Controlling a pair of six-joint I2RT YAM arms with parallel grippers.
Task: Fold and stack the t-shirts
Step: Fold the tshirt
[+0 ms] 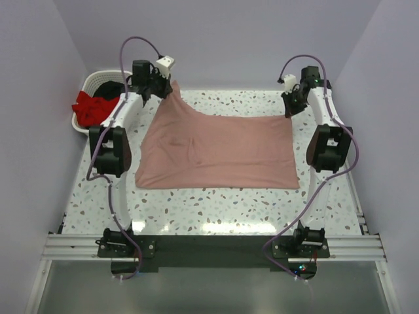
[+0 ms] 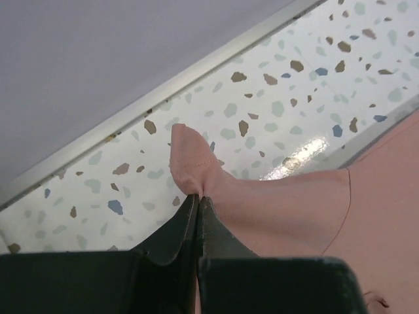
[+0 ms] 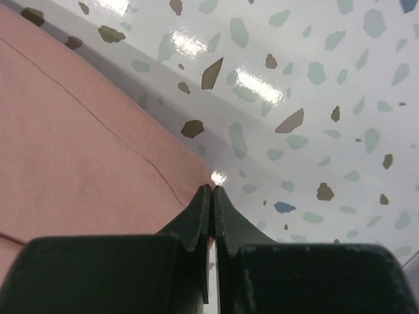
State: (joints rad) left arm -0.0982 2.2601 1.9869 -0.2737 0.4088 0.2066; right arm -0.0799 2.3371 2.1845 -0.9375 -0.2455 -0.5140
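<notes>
The surface [image 1: 216,209] is a white board with brown, green and blue speckles, and it shines under the lamp. Pale lilac walls [image 1: 222,39] close it on the left, the right and the far side. A thin metal strip [image 2: 196,72] runs where the surface meets the far wall. At the near edge a metal rail [image 1: 69,247] carries the bases of both arms.

The pink shirt [image 1: 222,150] lies spread in the middle of the surface, between the two arms, mostly flat with some soft wrinkles. Its far left corner is raised from the surface. The left pincer [image 1: 160,88] is pressed together on this corner, and in the left wrist view a small tip of pink cloth stands out beyond the tips.

The right pincer [image 1: 291,108] is low at the far right corner of the pink shirt. Its fingers are pressed together there, just at the cloth edge. I cannot tell if cloth is caught between them.

A white basket [image 1: 98,77] stands in the far left corner, against the wall. The red shirt [image 1: 88,108] hangs over its rim, with the black shirt [image 1: 112,88] beside it inside.
</notes>
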